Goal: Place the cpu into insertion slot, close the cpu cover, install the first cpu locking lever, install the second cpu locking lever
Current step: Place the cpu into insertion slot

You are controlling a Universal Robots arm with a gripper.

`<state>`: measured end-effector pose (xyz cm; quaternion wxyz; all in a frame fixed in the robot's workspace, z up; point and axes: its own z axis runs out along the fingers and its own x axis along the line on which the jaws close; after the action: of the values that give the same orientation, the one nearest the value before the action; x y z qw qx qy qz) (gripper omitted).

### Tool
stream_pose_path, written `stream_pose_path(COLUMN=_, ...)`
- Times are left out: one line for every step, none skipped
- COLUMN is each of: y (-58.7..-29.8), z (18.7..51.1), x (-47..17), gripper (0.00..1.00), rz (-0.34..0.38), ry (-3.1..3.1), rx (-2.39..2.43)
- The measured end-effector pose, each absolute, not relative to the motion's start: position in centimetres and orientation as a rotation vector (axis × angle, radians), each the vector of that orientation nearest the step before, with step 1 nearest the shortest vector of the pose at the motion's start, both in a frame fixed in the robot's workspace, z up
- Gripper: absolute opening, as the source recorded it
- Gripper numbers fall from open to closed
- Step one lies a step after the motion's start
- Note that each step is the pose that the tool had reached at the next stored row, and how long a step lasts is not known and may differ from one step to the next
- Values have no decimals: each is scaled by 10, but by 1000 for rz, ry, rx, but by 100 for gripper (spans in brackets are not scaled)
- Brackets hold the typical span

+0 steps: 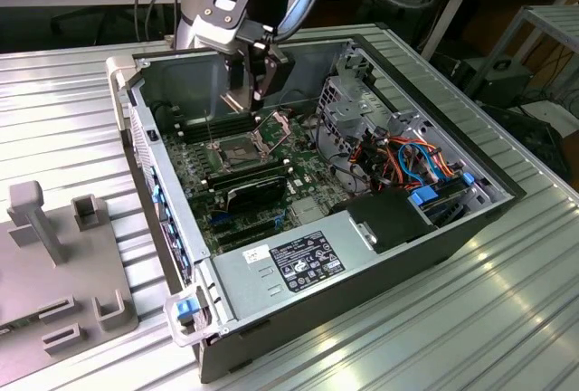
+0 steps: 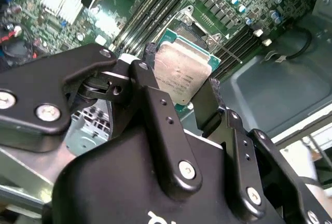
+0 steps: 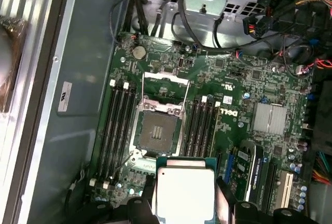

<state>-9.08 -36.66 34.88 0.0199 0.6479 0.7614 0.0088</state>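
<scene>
I had the gripper (image 1: 246, 94) hanging inside the open computer case (image 1: 380, 287), above the green motherboard (image 3: 233, 105). Its black fingers (image 2: 151, 81) were clamped on two opposite edges of the cpu (image 2: 181, 76), whose silver top faced both wrist cameras. The chip was in the air, clear of the insertion slot (image 3: 157, 129) and offset to one side of it. The slot lay bare, its dark pin field showing. The cpu cover (image 3: 166, 74) stood swung open on the side of the slot away from the chip. Long memory slots (image 3: 118, 125) flanked the slot on both sides.
</scene>
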Motion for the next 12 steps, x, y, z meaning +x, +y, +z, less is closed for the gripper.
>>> stream_pose_path(y=-367, z=348, x=-91, gripper=54, rz=26, ry=2334, rx=2043)
stream_pose_path(y=-367, z=348, x=-91, gripper=54, rz=26, ry=2329, rx=2049)
stream_pose_path(y=-367, z=348, x=-91, gripper=54, rz=26, ry=2327, rx=2051)
stream_pose_path(y=-367, z=348, x=-91, gripper=54, rz=26, ry=2327, rx=2051)
stream_pose_path(y=-367, z=348, x=-91, gripper=54, rz=26, ry=2327, rx=2051)
stream_pose_path(y=-367, z=348, x=-91, gripper=54, rz=26, ry=2327, rx=2051)
stream_pose_path(y=-367, z=348, x=-91, gripper=54, rz=26, ry=2327, rx=2051)
stream_pose_path(y=-367, z=348, x=-91, gripper=54, rz=26, ry=2327, rx=2051)
stream_pose_path(y=-367, z=348, x=-91, gripper=54, rz=26, ry=2327, rx=2051)
stream_pose_path(y=-366, z=348, x=-91, gripper=54, rz=26, ry=2326, rx=2051)
stream_pose_path(y=-366, z=347, x=-91, gripper=54, rz=26, ry=2320, rx=2058)
stream_pose_path(y=-366, z=346, x=-91, gripper=54, rz=26, ry=2301, rx=2079)
